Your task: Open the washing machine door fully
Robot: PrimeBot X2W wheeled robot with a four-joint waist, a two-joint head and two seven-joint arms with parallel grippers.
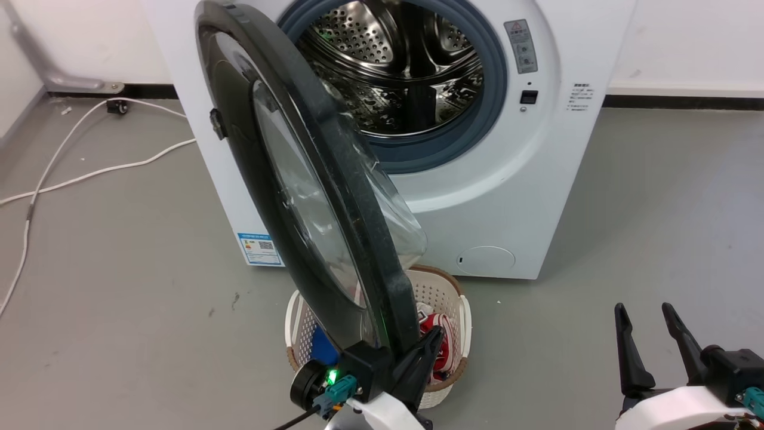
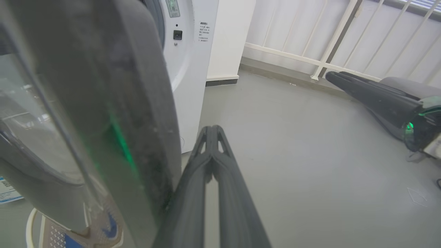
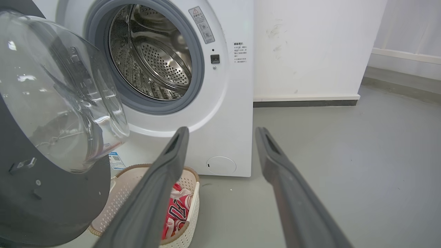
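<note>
In the head view, the washing machine door (image 1: 352, 197) stood from the upper left down to the lower middle, edge-on to you and about half open. It was swung well away from the washing machine (image 1: 507, 179), but not all the way back. So I think you were in the middle of the push. Your left gripper (image 1: 433, 343) sat at the lower middle. Its two fingers were pressed tight together with nothing between them. They lay right against the inside of the door's free edge and seemed to touch it. Next, I think you needed to keep those fingers on the rim and push the door toward the left of the picture, in a curve around its hinge. A straight push could let them slip off the shiny rim. Your right gripper (image 1: 644, 307) waited at the lower right with its fingers spread apart, holding nothing and well away from the door. The floor (image 1: 119, 269) was smooth and grey, with white cables (image 1: 89, 173) at the far left. A white basket (image 1: 444, 298) with clothes in it sat just under the door. In the left wrist view, a white railing (image 2: 327, 62) stood at the upper right.
</note>
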